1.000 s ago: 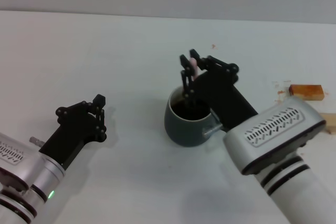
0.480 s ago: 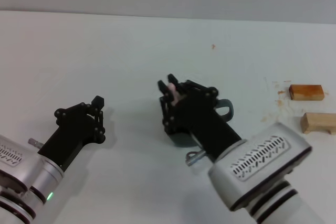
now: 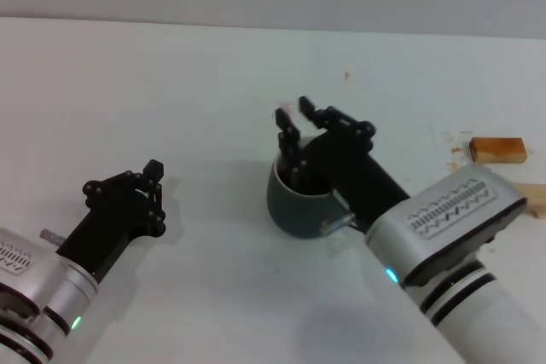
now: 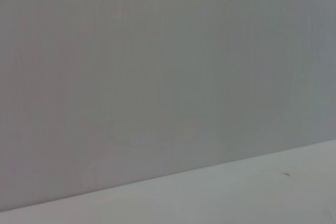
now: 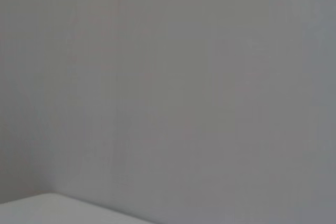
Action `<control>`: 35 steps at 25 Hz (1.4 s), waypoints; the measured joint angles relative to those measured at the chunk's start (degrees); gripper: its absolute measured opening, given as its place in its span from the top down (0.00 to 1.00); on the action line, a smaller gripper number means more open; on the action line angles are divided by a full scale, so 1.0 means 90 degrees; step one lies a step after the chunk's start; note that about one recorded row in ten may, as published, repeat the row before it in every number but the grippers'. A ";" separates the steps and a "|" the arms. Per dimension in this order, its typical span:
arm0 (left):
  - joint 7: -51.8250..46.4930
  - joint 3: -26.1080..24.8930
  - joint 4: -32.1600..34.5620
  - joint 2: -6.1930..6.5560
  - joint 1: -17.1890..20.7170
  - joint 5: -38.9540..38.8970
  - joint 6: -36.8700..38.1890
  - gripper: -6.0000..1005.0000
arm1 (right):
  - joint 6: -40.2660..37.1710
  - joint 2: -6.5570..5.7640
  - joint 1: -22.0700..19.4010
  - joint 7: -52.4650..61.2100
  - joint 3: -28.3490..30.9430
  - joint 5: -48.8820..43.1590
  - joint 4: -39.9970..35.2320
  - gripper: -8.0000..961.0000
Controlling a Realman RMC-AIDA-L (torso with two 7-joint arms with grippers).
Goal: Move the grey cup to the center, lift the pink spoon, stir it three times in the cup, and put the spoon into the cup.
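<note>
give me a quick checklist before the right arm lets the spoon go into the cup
1. Pink spoon held by right gripper: ok, its pink tip shows between the fingers.
2. Gripper above the grey cup opening: ok, it sits over the rim.
3. Spoon bowl down inside the cup: cannot tell, the gripper hides it.
4. Cup upright on the table: ok, no spill visible.
5. Left gripper out of the way: ok, it sits apart, on the robot's left.
6. Wooden blocks away from the cup: ok, at the far right.
</note>
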 joint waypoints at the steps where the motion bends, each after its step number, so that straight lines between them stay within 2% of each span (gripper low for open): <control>1: 0.0000 -0.0003 -0.0004 0.0003 0.0000 0.0000 0.0000 1.00 | -0.0038 -0.0005 -0.0020 0.0007 0.0023 -0.0001 -0.0008 0.85; 4: 0.0000 -0.0008 -0.0010 0.0008 0.0007 0.0000 0.0069 1.00 | -0.0314 -0.0018 -0.0124 -0.0019 -0.0008 -0.0094 0.0006 0.84; 9: 0.0000 -0.0023 0.0008 0.0009 0.0075 -0.0019 0.0312 1.00 | -0.0968 -0.0001 -0.0542 -0.0065 0.0054 -0.0528 0.0014 0.69; 10: 0.0000 -0.0023 0.0008 0.0009 0.0075 -0.0019 0.0312 1.00 | -0.1320 -0.0006 -0.0673 -0.0065 0.0059 -0.0530 -0.0045 0.66; 14: 0.0000 -0.0079 0.0024 0.0018 0.0091 -0.0040 0.0367 1.00 | -0.1940 -0.0021 -0.0860 -0.0065 0.0097 -0.0516 -0.0244 0.54; 15: 0.0006 -0.0138 0.0035 0.0021 0.0101 -0.0043 0.0374 1.00 | -0.2205 -0.0025 -0.0980 -0.0072 0.0233 -0.0515 -0.0406 0.51; 18: 0.0008 -0.0218 0.0069 0.0027 0.0117 -0.0048 0.0389 1.00 | -0.2301 -0.0042 -0.1154 -0.0065 0.0544 -0.0491 -0.0556 0.41; 20: 0.0009 -0.0332 0.0112 0.0027 0.0148 -0.0050 0.0416 1.00 | -0.2438 -0.0033 -0.1445 0.0035 0.1048 -0.0456 -0.0787 0.38; 24: 0.0010 -0.0581 0.0166 0.0028 0.0207 -0.0052 0.0432 1.00 | -0.2770 -0.0004 -0.1675 0.0082 0.1264 -0.0426 -0.1037 0.30; 28: 0.0010 -0.0807 0.0231 0.0028 0.0239 -0.0051 0.0454 1.00 | -0.3194 0.0013 -0.1783 0.0421 0.1209 -0.0153 -0.1384 0.23; 35: 0.0098 -0.0996 0.0256 0.0025 0.0250 -0.0045 0.0522 1.00 | -0.3410 0.0016 -0.1912 0.0663 0.1149 -0.0033 -0.1711 0.22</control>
